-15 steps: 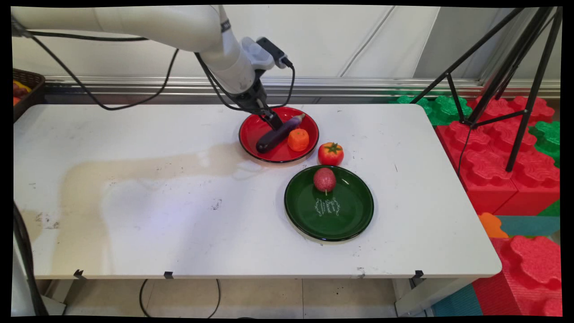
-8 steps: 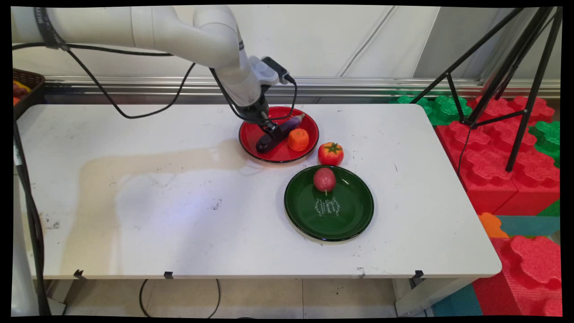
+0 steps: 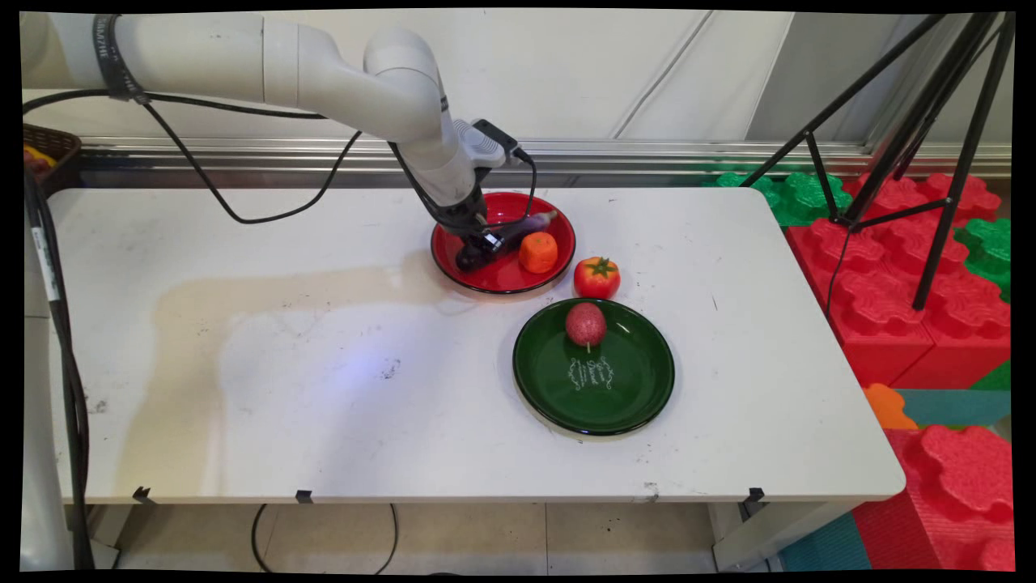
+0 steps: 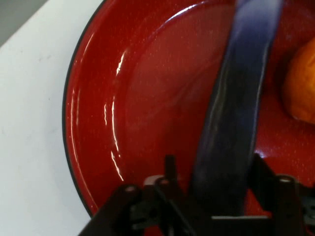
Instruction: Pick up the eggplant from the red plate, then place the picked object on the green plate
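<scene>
Gripper (image 3: 484, 244) low in red plate (image 3: 453, 243), upper centre of frame, fingers straddling the purple eggplant (image 4: 231, 128); whether they clamp it, cannot tell. Orange piece (image 3: 538, 252) just right of eggplant, same plate. Tomato (image 3: 597, 278) on table (image 3: 283, 364) between red plate and green plate (image 3: 631, 389).

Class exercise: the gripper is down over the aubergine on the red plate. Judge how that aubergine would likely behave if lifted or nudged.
The aubergine looks smooth and glossy, so probably slippery. Long and rounded, it might roll on the red plate or tilt if gripped off-centre. The gripper straddles it; the orange beside it could get bumped.
</scene>
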`<state>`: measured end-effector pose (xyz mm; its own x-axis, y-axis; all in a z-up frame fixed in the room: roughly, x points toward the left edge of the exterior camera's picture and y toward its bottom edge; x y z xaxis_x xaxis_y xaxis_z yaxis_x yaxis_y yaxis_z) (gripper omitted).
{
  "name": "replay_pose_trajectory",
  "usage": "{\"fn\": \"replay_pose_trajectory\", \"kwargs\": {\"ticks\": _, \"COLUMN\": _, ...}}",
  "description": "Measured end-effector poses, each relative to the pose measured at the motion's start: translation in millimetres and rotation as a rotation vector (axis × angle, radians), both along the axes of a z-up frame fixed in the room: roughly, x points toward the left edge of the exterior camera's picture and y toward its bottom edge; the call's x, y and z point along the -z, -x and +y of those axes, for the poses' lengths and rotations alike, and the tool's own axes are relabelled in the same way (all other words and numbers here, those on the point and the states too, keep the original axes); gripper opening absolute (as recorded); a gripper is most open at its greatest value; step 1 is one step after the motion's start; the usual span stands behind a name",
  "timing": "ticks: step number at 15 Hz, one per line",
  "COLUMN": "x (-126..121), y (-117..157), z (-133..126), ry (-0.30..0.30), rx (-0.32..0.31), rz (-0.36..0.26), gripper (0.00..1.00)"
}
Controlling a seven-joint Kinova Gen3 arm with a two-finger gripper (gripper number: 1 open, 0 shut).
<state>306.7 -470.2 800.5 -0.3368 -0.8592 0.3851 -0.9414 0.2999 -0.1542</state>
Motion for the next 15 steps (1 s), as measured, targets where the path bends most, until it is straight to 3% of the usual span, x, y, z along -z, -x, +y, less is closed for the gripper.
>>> {"fn": "replay_pose_trajectory", "kwargs": {"ticks": 7, "x": -9, "y": -2, "z": 20, "ry": 0.041, "rx": -0.068, "rz": 0.012, "gripper": 0.00}}
{"fn": "replay_pose_trajectory", "kwargs": {"ticks": 15, "x": -74, "y": 26, "z": 56, "ry": 0.142, "rx": -0.081, "rz": -0.047, "gripper": 0.00}}
